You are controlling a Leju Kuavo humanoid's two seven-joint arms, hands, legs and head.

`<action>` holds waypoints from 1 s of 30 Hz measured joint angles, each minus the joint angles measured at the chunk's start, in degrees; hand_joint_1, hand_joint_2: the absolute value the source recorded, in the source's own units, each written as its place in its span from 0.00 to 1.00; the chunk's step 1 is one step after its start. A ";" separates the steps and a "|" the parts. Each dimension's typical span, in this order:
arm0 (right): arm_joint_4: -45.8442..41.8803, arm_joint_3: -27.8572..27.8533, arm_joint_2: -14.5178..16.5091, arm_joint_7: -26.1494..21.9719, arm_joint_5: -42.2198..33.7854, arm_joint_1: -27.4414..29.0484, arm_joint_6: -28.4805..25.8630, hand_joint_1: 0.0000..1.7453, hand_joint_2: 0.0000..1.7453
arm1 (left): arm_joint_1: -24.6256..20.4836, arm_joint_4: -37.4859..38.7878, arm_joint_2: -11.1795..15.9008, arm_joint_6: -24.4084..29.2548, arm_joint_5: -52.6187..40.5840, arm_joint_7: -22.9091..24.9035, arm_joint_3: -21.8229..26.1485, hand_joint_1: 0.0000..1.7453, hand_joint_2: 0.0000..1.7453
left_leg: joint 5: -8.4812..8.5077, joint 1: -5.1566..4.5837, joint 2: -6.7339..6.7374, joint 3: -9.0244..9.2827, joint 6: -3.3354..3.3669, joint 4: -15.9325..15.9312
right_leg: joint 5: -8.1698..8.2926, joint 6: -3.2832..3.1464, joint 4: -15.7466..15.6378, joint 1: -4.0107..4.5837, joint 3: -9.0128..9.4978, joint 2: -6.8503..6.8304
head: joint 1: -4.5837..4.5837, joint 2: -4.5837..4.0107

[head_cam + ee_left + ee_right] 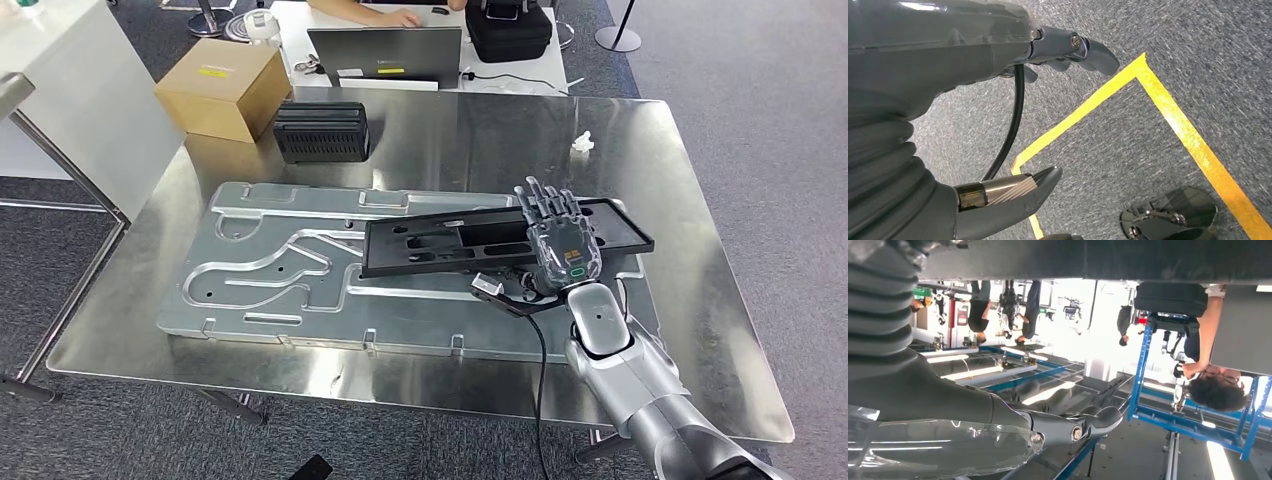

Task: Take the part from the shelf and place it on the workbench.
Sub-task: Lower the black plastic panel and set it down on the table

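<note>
1. Your right hand (560, 240) is held open, palm down, above the long black flat part with slotted cut-outs (470, 240). Its fingers are stretched forward over the right portion of the part. The hand does not grip the part or rest on it.
2. In the right wrist view the right hand (998, 425) shows its grey index finger extended under a dark flat surface; there is no grip here either.
3. The black part is on the workbench, lying across the big silver machined plate with curved grooves (290, 270). Its left end sits near the middle of the plate and its right end reaches towards the plate's right edge.
4. The plate itself lies on the shiny metal workbench (700, 300).
5. Your left hand (998, 120) hangs above the grey carpet floor (1148, 165). Its fingers and thumb are apart and it holds nothing. Yellow tape lines (1168, 105) run on the floor below it.
6. At the far left of the workbench you see a brown cardboard box (222, 88) and just beside it a black ribbed box (322, 131).
7. Behind the workbench stands a grey laptop (385, 55), and a person's hand (395, 16) rests on the white table there.
</note>
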 joint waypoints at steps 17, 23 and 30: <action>0.02 0.00 0.00 -0.01 -0.08 -0.02 0.01 0.00 0.00 | -0.03 0.00 0.00 0.36 -0.55 -0.07 0.03 0.00 0.00 | 0.01 -0.12 0.00 -0.04 -0.58 0.15 | 0.08 -0.09 0.08 -0.22 0.05 -0.05 | 0.02 0.00; 0.01 0.00 -0.02 0.04 -0.28 -0.05 -0.01 0.00 0.00 | -0.04 0.00 0.00 0.14 -0.21 -1.36 0.36 0.00 0.00 | -0.02 -0.20 0.00 -0.05 -0.55 0.23 | 0.10 -0.05 0.06 -0.26 0.06 -0.05 | 0.02 0.00; 0.01 0.00 0.00 -0.01 -0.18 -0.01 -0.03 0.00 0.00 | -0.04 0.00 0.03 0.00 -0.23 -1.40 0.88 0.00 0.00 | -0.18 -0.29 -0.02 -0.31 -0.26 0.75 | 0.27 0.27 0.03 -0.39 0.05 -0.08 | 0.01 0.00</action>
